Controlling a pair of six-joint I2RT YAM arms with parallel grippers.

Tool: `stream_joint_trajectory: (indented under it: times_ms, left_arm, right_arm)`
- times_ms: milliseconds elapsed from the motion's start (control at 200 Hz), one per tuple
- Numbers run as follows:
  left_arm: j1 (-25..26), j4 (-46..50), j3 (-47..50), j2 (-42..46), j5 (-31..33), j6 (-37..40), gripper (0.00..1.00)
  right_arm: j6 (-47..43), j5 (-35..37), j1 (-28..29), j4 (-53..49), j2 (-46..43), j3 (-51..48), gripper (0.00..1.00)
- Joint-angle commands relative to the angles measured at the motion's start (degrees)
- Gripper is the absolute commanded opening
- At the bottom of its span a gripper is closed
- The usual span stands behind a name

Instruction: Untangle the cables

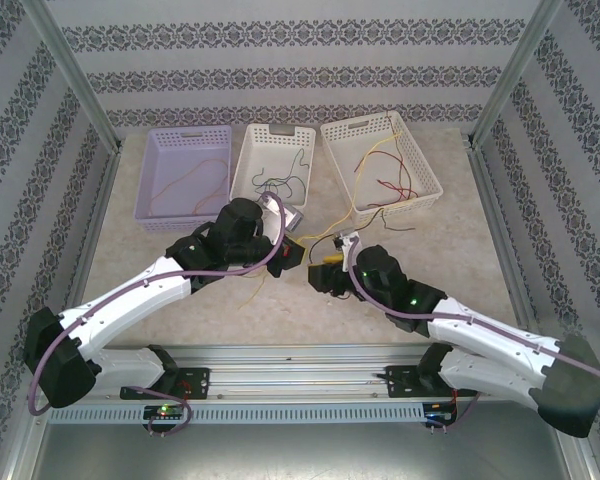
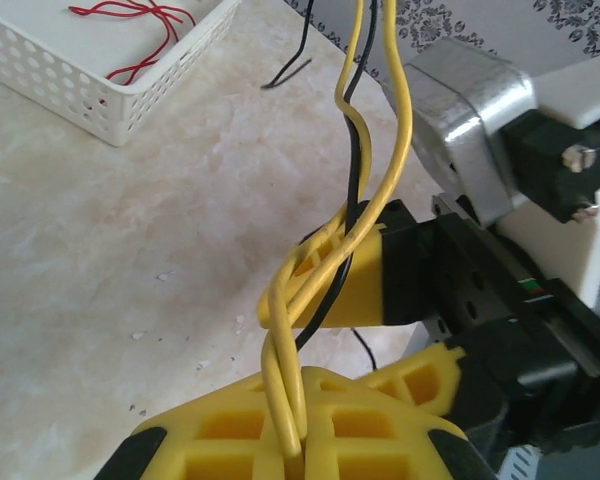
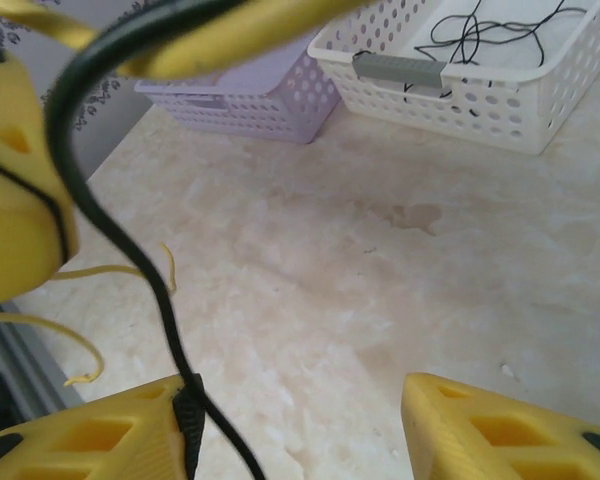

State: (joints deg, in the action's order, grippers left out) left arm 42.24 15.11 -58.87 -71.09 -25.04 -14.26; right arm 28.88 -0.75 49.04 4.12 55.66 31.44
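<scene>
Left pincer (image 2: 290,445): closed on two twisted yellow cables (image 2: 285,340), above the front middle of the table (image 1: 280,320). Right pincer (image 3: 295,430): fingers standing apart, close beside the left one. Black cable (image 3: 105,42): wound through the yellow pair and running along one right finger; it seems to touch, though this is hard to judge. The yellow pair trails back to the right-hand white basket (image 1: 400,207), which also holds red cables (image 2: 130,15). More loose cables lie in the middle white basket (image 1: 250,150) and the lavender basket (image 1: 150,175).
</scene>
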Motion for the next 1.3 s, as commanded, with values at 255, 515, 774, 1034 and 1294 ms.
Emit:
stream_joint_trajectory:
  times_ms: [255,515,774,1034,1294]
  left_arm:
    - [-0.58,-2.94,0.48,2.52,-0.99,-0.66,0.00]
    - [-0.58,-2.46,0.67,3.85,1.03,0.01,0.00]
    - [-0.58,-1.31,0.65,4.20,4.88,0.86,0.00]
    - [-0.66,1.26,0.12,4.92,12.71,1.93,0.00]
    - [-0.64,3.02,0.06,6.68,19.72,3.36,0.00]
  right_arm:
    - [-0.80,2.31,0.93,5.48,2.24,-0.11,0.31]
    - [0.29,6.37,0.97,1.50,-4.26,-3.14,0.00]
    - [2.14,12.78,0.89,-6.79,-15.17,-5.36,0.00]
    - [7.44,25.65,-0.98,-20.77,-30.90,-7.36,0.00]
    - [11.51,30.31,-4.81,-33.47,-41.02,-5.80,0.00]
